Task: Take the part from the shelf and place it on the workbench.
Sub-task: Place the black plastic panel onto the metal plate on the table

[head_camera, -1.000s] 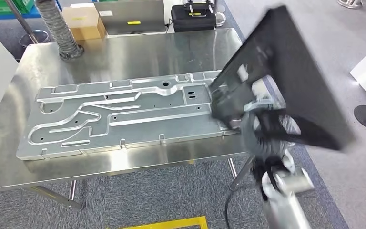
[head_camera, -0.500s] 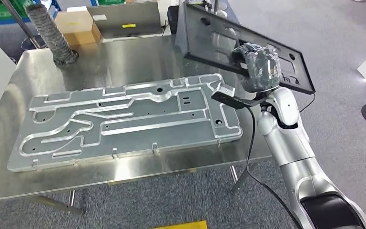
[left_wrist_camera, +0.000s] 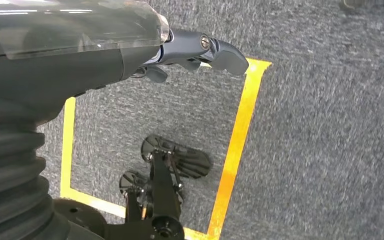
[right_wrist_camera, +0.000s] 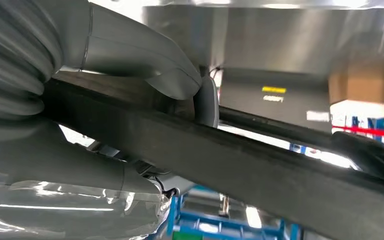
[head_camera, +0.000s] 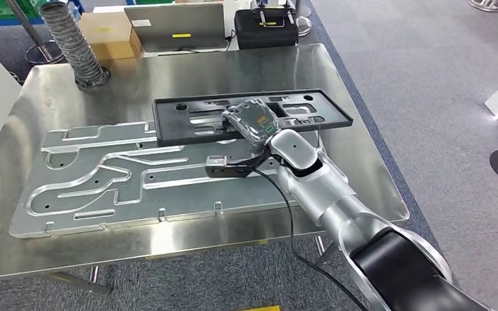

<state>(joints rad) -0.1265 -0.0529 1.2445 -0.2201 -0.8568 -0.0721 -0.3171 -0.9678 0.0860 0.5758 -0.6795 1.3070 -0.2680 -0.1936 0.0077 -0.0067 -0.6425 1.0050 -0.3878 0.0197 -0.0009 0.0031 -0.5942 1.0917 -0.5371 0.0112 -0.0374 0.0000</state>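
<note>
The part is a long black panel (head_camera: pixel 311 116) with several cut-outs. It lies nearly flat over the far side of the steel workbench (head_camera: pixel 363 175), its near edge over a large silver machined plate (head_camera: pixel 136 175). I cannot tell whether it touches the plate. My right hand (head_camera: pixel 253 123) grips the panel near the middle of its near edge. In the right wrist view the grey thumb (right_wrist_camera: pixel 145 55) is clamped over the panel's black rim (right_wrist_camera: pixel 240 170). My left hand (left_wrist_camera: pixel 200 50) hangs over the carpet and holds nothing, its fingers apart.
At the bench's far edge are a corrugated grey hose (head_camera: pixel 71 45), a cardboard box (head_camera: pixel 107 32), a grey laptop (head_camera: pixel 175 23) and a black case (head_camera: pixel 266 29). Yellow tape (left_wrist_camera: pixel 235 145) marks the carpet below me. A cable (head_camera: pixel 292 214) hangs from my right wrist.
My right arm has swung the black panel from upright at the bench's right end down and to the left, so it now lies flat over the bench. The view shifted slightly.
</note>
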